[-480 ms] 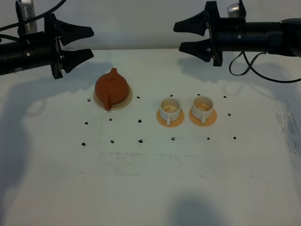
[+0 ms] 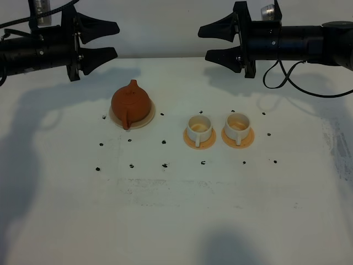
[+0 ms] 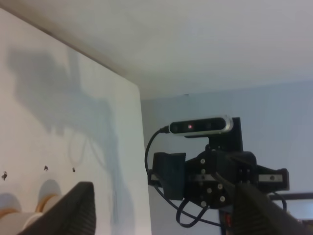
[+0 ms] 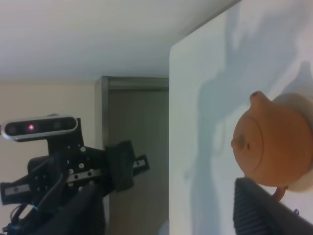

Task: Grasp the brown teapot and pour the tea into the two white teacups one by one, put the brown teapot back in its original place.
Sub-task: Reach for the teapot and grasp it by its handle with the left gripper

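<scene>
The brown teapot [image 2: 131, 102] stands on the cream-beige saucer [image 2: 146, 118] at the left of the table, handle towards the front; it also shows in the right wrist view [image 4: 269, 152]. The two white teacups [image 2: 199, 128] [image 2: 238, 125] stand side by side to its right, each on a small orange saucer. My left gripper [image 2: 115, 40] is open and empty, high above the table's back edge behind the teapot. My right gripper [image 2: 203, 43] is open and empty, high behind the cups. The two grippers point at each other.
Small black marks [image 2: 164, 142] dot the white table [image 2: 176, 210] around the teapot and the cups. The table's back edge meets a pale wall. A black cable [image 2: 287, 83] hangs under the right arm. The left wrist view shows the right arm's camera [image 3: 200, 126].
My left gripper has moved up and a little to the right. My right gripper has shifted slightly left. The teapot and the cups have not moved.
</scene>
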